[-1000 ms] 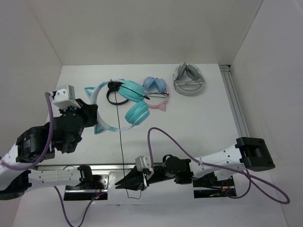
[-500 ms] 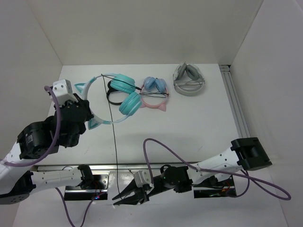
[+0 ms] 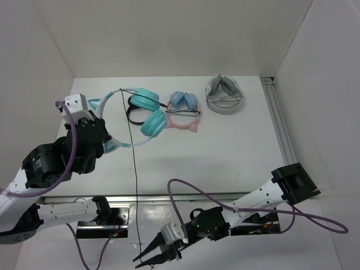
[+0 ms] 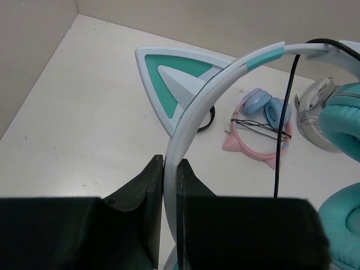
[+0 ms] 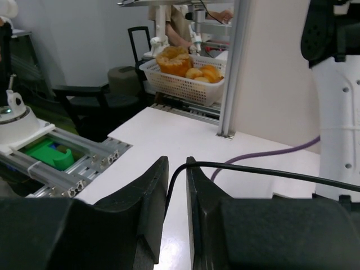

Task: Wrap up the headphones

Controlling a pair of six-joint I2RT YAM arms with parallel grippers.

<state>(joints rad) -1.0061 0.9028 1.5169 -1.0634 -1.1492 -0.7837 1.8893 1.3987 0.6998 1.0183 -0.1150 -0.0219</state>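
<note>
While clamping headphones tight in left end effector: slip risk
Barely ajar around cable at right end effector, could easily lose it.

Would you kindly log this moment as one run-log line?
left gripper: shut on headphones | right gripper: slightly open, cable between jaws | cable: stretched straight

The right gripper draws back from beside the arm bases towards the near edge of the table (the bottom of the overhead view), and its arm swings round with it. The black cable running between its fingers now stretches longer and straighter. The left gripper shifts up and to the left, carrying the headphones, which turn so that their cups sit closer to the black pair.
</note>
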